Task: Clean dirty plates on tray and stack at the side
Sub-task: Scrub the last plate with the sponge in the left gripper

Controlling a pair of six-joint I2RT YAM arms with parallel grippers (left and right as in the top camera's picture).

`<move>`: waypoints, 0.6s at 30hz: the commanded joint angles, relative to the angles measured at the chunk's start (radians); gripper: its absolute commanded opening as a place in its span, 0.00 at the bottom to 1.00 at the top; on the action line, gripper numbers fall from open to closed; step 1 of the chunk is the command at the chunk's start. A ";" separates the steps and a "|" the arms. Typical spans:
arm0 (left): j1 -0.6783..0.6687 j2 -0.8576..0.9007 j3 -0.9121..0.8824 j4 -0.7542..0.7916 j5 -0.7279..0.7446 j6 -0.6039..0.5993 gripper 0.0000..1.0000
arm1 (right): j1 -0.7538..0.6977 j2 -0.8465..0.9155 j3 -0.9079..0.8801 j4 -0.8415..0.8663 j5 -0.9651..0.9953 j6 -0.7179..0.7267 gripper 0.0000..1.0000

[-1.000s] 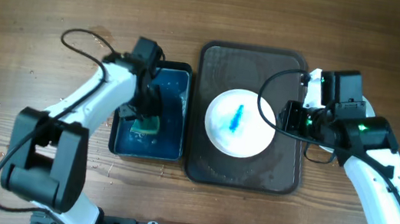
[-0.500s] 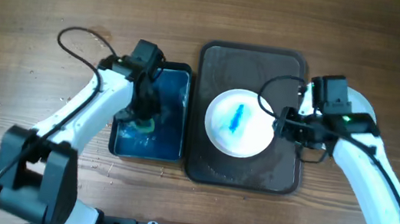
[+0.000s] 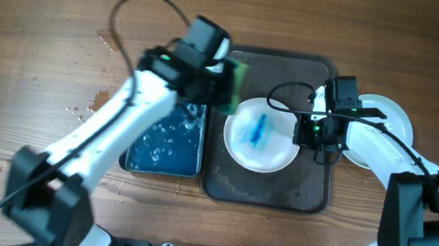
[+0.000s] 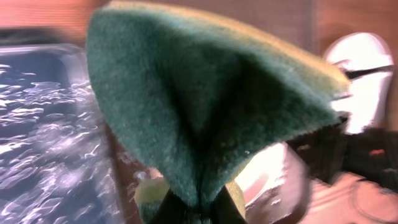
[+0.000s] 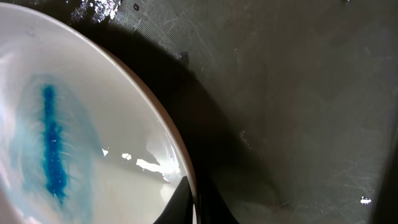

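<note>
Wooden worktop (image 3: pixel 29 21) beneath all. At centre, dark tray (image 3: pixel 304 189); just beside its left edge, blue tub of water (image 3: pixel 165 146). On the tray, dirty white plate (image 3: pixel 242 147), right rim clenched in the jaws of the right gripper (image 3: pixel 307 133). Off the tray's right edge, second white plate (image 3: pixel 395 112) on the worktop. Over the tray's upper-left corner, folded green-and-yellow sponge (image 4: pixel 205 106), pinched in the jaws of the left gripper (image 3: pixel 223 85). Smallest, blue smear (image 3: pixel 259 130) at the dirty plate's middle.

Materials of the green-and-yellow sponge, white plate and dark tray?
Green-and-yellow sponge: fibrous matte green scouring layer on yellow foam; it folds where pinched. White round plate: probably glazed ceramic, possibly melamine; glossy highlights. Dark brown rectangular tray: likely plastic, finely textured and scuffed, semi-matte.
</note>
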 commanded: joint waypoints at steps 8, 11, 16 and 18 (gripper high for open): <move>-0.238 0.414 0.014 0.204 0.008 -0.158 0.04 | 0.003 0.044 -0.036 -0.030 0.014 0.003 0.04; -0.215 0.418 0.015 0.103 -0.295 -0.145 0.04 | 0.003 0.044 -0.036 -0.033 0.014 0.003 0.04; -0.142 0.417 0.082 -0.069 -0.473 -0.052 0.04 | 0.003 0.044 -0.036 -0.034 0.014 0.002 0.04; -0.134 0.417 0.108 -0.067 -0.445 -0.048 0.04 | 0.003 0.044 -0.036 -0.037 0.015 -0.008 0.04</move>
